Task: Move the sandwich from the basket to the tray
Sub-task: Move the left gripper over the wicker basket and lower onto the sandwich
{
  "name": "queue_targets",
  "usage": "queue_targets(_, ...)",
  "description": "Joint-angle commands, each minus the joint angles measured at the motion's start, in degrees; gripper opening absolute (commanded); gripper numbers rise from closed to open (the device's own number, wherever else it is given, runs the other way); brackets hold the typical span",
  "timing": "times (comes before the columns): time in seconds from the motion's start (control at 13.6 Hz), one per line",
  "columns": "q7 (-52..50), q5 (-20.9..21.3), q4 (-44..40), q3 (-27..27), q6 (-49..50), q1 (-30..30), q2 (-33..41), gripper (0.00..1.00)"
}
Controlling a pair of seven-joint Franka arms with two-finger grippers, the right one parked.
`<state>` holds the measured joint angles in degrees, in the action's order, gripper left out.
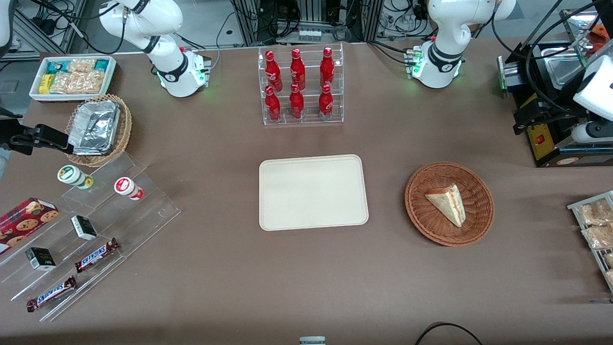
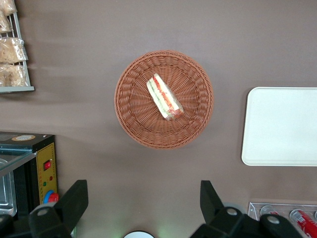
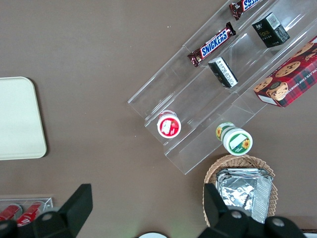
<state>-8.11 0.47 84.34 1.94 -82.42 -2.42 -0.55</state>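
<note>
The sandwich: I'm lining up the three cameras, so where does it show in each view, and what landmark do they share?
Front view: the sandwich lies in the basket, beside the tray, toward the working arm's end.
Left wrist view: sandwich in the basket, below the open gripper.
Right wrist view: not in it.
Shared landmark: the tray.

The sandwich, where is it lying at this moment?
The sandwich lies in the round basket, which stands beside the tray toward the working arm's end of the table. The open hand hangs high above it, apart from the basket.
</note>
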Motion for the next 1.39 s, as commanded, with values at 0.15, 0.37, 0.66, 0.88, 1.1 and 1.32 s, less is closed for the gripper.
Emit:
queue_targets(0.15,0.64,0.06,-0.75,0.34,2.00,0.49,-0.15,1.00)
queue_targets(0.37,1.00,0.76,0.38,0.60,1.21,0.49,-1.02,1.00)
queue_targets(0.66,-4.08,5.86,14.76,2.98,-12.10,0.40,0.37,1.00)
queue_targets(0.88,-12.68,5.86,28.03,2.98,-28.88,0.49,1.61,1.00)
queue_targets(1.1,-27.00,5.42,35.08,2.98,-41.63,0.49,0.91,1.00)
queue_targets(1.32,-34.14,0.09,43.87,2.72,-55.78,0.58,0.73,1.00)
